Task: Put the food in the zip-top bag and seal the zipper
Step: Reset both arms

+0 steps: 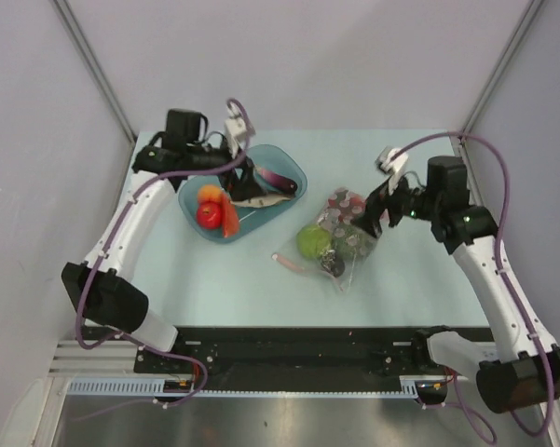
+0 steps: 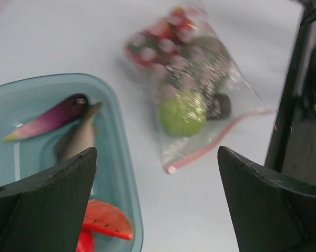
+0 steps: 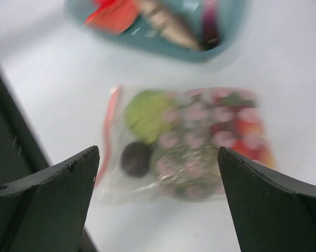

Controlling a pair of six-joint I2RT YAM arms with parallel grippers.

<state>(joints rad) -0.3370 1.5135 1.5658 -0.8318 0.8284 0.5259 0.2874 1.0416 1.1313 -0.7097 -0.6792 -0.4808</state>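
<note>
The zip-top bag point(image 1: 334, 240) lies on the table right of centre. Inside it are a light green apple point(image 1: 310, 242), a dark round squash point(image 3: 136, 158) and small red pieces point(image 1: 340, 200). Its zipper point(image 1: 293, 263) is a pink strip along the near-left edge, also visible in the left wrist view as the zipper point(image 2: 215, 139). More food lies in the blue tray point(image 1: 296, 168): orange point(image 1: 210, 193), tomato point(image 1: 207, 215), grey fish point(image 1: 261, 198) and eggplant point(image 1: 278, 180). My left gripper point(image 1: 246, 179) hangs open over the tray's right part. My right gripper point(image 1: 371, 219) is open beside the bag's right end, with nothing held.
A red watermelon-like slice point(image 2: 108, 220) lies in the tray beside the tomato. The black base rail point(image 1: 289, 349) runs along the table's near edge. Grey walls close in the table at the back and on both sides.
</note>
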